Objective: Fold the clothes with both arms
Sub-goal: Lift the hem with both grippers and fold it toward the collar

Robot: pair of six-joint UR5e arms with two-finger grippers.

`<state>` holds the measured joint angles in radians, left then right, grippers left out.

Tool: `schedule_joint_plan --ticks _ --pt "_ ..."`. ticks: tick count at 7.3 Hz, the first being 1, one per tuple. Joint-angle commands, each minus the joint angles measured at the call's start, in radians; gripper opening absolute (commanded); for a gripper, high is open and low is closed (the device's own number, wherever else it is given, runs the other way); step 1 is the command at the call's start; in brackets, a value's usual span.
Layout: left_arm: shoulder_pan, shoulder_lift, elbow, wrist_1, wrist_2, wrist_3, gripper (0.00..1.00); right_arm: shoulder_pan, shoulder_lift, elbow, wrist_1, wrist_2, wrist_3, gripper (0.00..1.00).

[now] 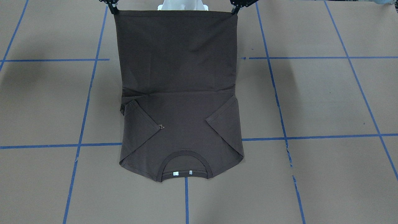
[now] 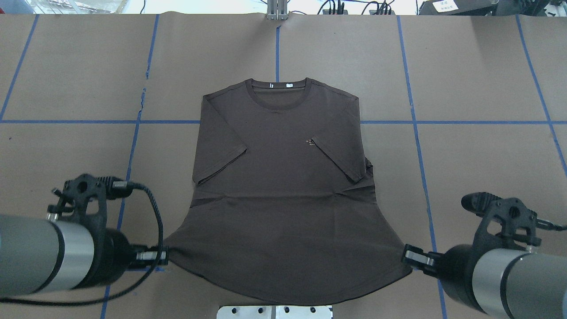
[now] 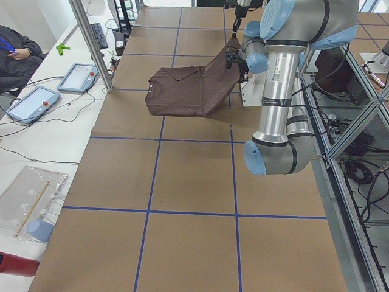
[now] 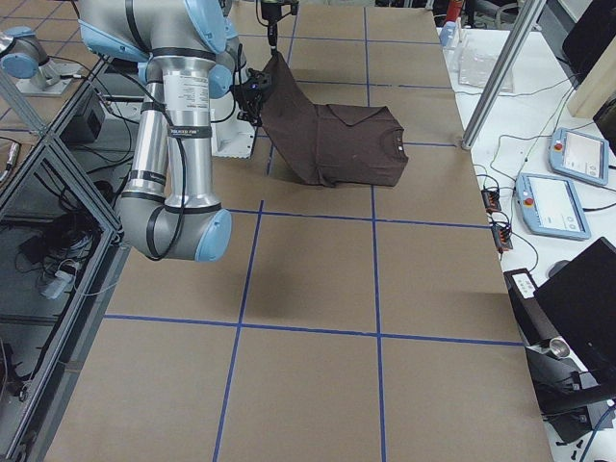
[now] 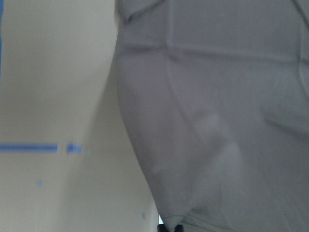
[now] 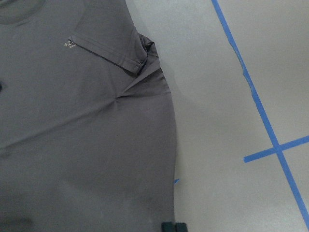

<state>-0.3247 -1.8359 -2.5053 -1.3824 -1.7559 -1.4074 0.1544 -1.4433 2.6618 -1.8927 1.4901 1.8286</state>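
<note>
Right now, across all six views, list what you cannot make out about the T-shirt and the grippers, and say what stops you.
Chest logo on the T-shirt: wording too small in the overhead view, partly under the folded sleeve.
Neck tags: print too small in every view.
Left gripper: left wrist view blurred, fingertips cut by its bottom edge.
Right gripper: cut by the front-facing view's top edge.

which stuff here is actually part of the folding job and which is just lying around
Part of the job:
- brown T-shirt
- left hand, pinching one hem corner
- right hand, pinching the other hem corner

Just lying about:
- teach pendant
- second pendant
- keyboard
- clear plastic bag
</note>
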Motion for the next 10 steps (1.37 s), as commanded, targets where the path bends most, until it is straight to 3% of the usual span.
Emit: schedule_joint_plan --ticks 1,3,5,8,10 --pt "-0.214 -0.126 0.173 0.008 -0.032 0.170 0.00 0.233 0.160 -0.168 -0.003 0.111 -0.131 0.00" --pt "-0.351 -0.230 0.360 0.000 -0.042 0.298 0.00 0.389 0.283 -0.372 0.007 0.168 -0.231 0.00" --pt "-0.416 -0.322 0.535 -0.035 -0.037 0.361 0.00 0.496 0.361 -0.532 0.021 0.179 -0.290 0.00" --pt "-0.448 -0.353 0.762 -0.228 -0.031 0.407 0.00 0.560 0.391 -0.816 0.297 0.179 -0.314 0.00" --pt "-0.448 -0.373 0.917 -0.358 0.004 0.410 0.00 0.577 0.424 -0.952 0.366 0.179 -0.336 0.00"
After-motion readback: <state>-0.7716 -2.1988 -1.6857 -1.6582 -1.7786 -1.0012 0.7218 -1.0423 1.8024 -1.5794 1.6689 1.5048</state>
